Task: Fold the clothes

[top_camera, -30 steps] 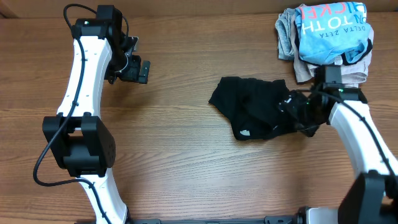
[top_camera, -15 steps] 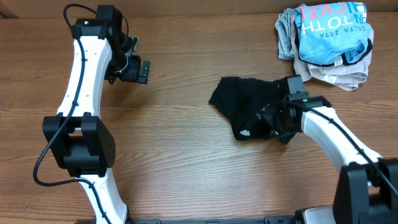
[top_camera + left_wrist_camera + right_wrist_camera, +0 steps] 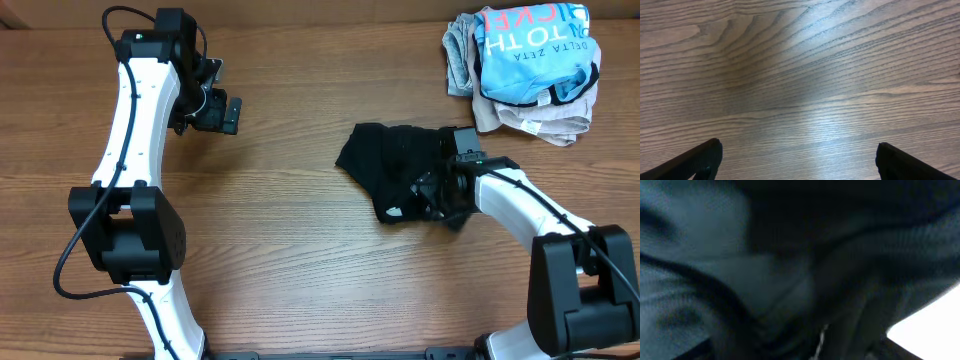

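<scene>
Noted right gripper (image 3: 430,196) shifted left since a second ago, from the right edge of the black T-shirt (image 3: 390,160) onto its bunched middle. Found its jaws at least partly open, but cannot tell whether they are moving: wrist view filled with blurred dark cloth. Found left gripper (image 3: 213,110) spread wide over bare table (image 3: 300,280), well apart. Found T-shirt crumpled right of centre, near garment pile (image 3: 520,60).
</scene>
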You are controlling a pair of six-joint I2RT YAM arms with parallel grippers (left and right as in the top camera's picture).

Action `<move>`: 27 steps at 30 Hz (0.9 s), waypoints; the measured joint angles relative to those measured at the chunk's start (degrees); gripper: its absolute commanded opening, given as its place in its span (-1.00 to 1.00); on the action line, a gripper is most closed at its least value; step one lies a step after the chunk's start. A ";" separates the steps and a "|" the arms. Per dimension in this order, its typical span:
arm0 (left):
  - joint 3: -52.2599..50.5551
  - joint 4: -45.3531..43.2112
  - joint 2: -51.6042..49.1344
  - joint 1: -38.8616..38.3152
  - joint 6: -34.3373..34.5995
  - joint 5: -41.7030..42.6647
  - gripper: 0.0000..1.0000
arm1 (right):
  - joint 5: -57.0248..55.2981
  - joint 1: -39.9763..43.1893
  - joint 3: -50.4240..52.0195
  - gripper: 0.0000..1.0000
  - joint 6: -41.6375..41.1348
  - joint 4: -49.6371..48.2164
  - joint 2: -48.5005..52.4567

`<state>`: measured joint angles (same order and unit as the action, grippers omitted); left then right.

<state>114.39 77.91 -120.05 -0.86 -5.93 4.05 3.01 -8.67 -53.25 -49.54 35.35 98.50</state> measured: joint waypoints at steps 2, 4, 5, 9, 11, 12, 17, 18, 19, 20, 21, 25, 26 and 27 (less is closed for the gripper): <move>0.00 0.00 0.00 0.00 0.02 0.02 0.99 | -0.44 0.02 0.07 -0.57 1.86 -4.48 0.74; 0.00 0.02 0.00 0.00 0.02 0.04 1.00 | -0.26 0.04 0.39 -0.92 3.87 -8.92 1.62; 0.00 0.02 0.00 0.00 0.00 0.02 1.00 | -0.20 0.04 0.39 -0.92 4.59 -9.90 1.70; 0.00 0.00 0.00 0.00 0.02 0.04 1.00 | 1.11 0.55 0.35 -0.92 9.90 -13.62 2.47; 0.00 0.02 0.00 0.00 0.02 0.02 1.00 | 2.49 1.16 -0.42 -0.92 13.18 -12.39 2.64; 0.00 0.04 0.00 0.00 0.02 0.02 1.00 | 3.21 1.49 -1.29 -0.92 14.82 -10.93 2.84; 0.00 0.02 0.00 0.00 0.04 0.02 1.00 | 6.29 3.37 -10.40 -0.92 22.60 2.64 3.13; 0.00 0.02 0.00 0.00 0.04 0.02 1.00 | 6.95 3.87 -13.44 -0.92 24.24 5.68 3.10; 0.00 0.02 0.00 0.00 0.04 0.02 1.00 | 7.37 4.24 -15.98 -0.92 25.44 7.80 3.02; 0.00 0.00 0.00 0.00 0.04 0.00 1.00 | 7.93 4.70 -19.06 -0.92 26.67 10.25 2.91; 0.00 0.02 0.00 0.00 0.04 0.02 1.00 | 8.55 5.31 -22.99 -0.92 28.06 13.00 2.84; 0.00 -0.07 0.00 0.00 0.04 0.02 1.00 | 9.68 7.41 -36.52 -0.92 30.97 18.38 2.23; 0.00 -0.11 0.00 0.00 0.04 0.02 1.00 | 9.68 7.87 -38.88 -0.92 31.39 18.51 2.03; 0.00 -0.13 0.00 0.00 0.04 0.02 1.00 | 9.66 8.46 -41.72 -0.92 31.65 18.29 1.79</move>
<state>114.39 77.78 -120.05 -0.86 -5.89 4.08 12.67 -0.21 -94.98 -17.89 53.65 100.29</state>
